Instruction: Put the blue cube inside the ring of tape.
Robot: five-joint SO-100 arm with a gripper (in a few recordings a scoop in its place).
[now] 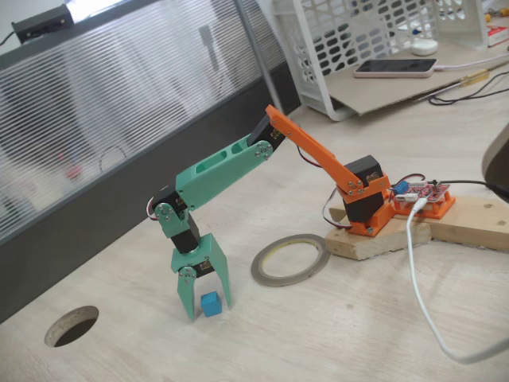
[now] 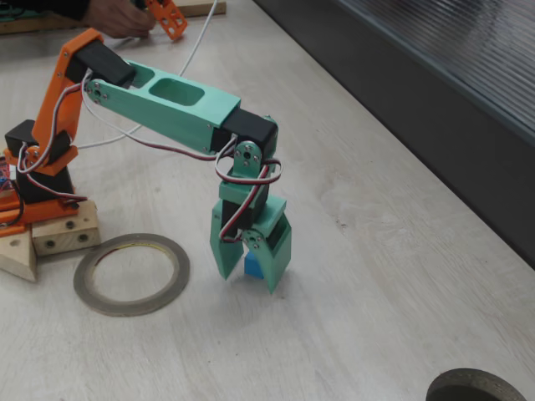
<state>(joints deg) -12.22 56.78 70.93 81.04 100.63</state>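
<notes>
The blue cube sits on the pale wooden table, between the green fingers of my gripper. The gripper points straight down with its fingertips at the table surface and its jaws spread on either side of the cube, with small gaps showing. The ring of tape lies flat on the table a short way from the gripper, towards the arm's orange base, and its hollow centre holds nothing.
A round hole is cut in the table beyond the gripper. The arm's base stands on wooden blocks beside a red circuit board. A white cable trails across the table. A dark panel borders the far side.
</notes>
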